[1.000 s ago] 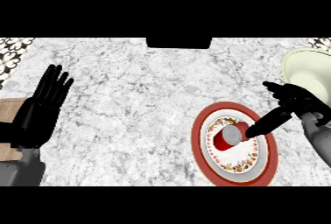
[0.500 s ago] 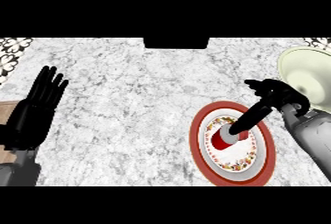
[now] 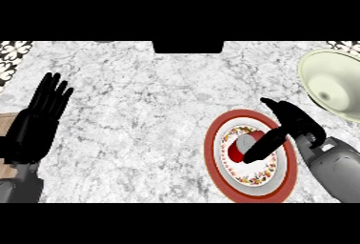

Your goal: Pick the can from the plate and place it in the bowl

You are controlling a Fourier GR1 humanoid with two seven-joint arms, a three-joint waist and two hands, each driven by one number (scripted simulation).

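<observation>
A red can [image 3: 238,145] with a grey top lies on a white, flower-edged plate with a red rim [image 3: 213,153] at the lower right of the head view. My right hand [image 3: 295,122] comes in from the right. Its thumb stretches down-left over the can's right side and hides part of it, while the fingers point up and away, clear of the can. The pale green bowl [image 3: 336,82] stands at the far right, beyond the plate. At the left edge my left hand [image 3: 34,125] rests open with its fingers up.
A brown wooden surface [image 3: 6,118] shows at the left edge behind the left hand. A dark block [image 3: 188,46] sits at the counter's far edge. Marble counter [image 3: 141,119] spreads between the two hands.
My right hand has moved a little further left over the plate. The bowl shows more fully. The left hand has stayed put.
</observation>
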